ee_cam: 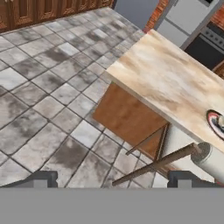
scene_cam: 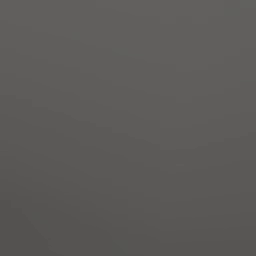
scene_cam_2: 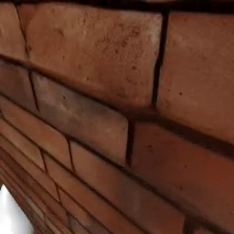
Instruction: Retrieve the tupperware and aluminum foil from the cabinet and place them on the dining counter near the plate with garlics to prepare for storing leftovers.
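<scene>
In the hand view the dining counter, a beige marbled slab on a wood base, runs from the middle to the right edge. The plate with garlics lies on it, cut off by the right edge, with a sliver of a whitish bulb showing. My gripper hangs high above the tiled floor beside the counter. It is open, its two dark fingertips wide apart with nothing between them. The tupperware, the aluminum foil and the tall cabinet are out of view.
A pale round stool with brown legs stands by the counter's near side. Wood drawer fronts line the far wall, and a dark oven sits beyond the counter. A brick wall stands very close in the right base view; a flat grey surface faces the left.
</scene>
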Controlling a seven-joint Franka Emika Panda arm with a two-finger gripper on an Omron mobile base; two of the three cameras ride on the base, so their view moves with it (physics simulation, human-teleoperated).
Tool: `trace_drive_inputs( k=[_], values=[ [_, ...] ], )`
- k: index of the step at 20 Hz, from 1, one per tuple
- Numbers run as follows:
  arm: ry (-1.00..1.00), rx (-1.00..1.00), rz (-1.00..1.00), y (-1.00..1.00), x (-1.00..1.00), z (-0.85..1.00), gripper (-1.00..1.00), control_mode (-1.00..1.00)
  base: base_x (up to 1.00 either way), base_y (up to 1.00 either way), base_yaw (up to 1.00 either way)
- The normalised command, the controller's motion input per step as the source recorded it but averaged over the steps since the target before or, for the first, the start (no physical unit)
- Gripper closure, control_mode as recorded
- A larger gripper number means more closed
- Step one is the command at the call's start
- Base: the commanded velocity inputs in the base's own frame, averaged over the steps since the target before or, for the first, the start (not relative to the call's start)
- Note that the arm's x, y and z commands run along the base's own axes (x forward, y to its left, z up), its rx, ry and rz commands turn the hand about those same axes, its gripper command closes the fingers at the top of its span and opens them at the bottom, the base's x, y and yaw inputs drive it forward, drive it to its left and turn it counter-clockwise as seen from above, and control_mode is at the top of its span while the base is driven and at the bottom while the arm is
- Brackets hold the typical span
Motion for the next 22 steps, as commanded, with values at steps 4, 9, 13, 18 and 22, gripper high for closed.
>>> trace_drive_inputs(
  k=[4, 9, 13, 18, 22],
  values=[
    [0.00, 0.00, 0.00, 0.00, 0.00, 0.00, -1.00, 1.00, 0.70, 1.00, 0.03],
    [0.00, 0.00, 0.00, 0.00, 0.00, 0.00, -1.00, 1.00, 0.89, 1.00, 0.01],
    [0.00, 0.00, 0.00, 0.00, 0.00, 0.00, -1.00, 1.00, 1.00, 0.91, -0.15],
    [0.00, 0.00, 0.00, 0.00, 0.00, 0.00, -1.00, 1.00, 1.00, 0.72, -0.29],
    [0.00, 0.00, 0.00, 0.00, 0.00, 0.00, -1.00, 1.00, 1.00, 0.60, -0.18]
  ],
)
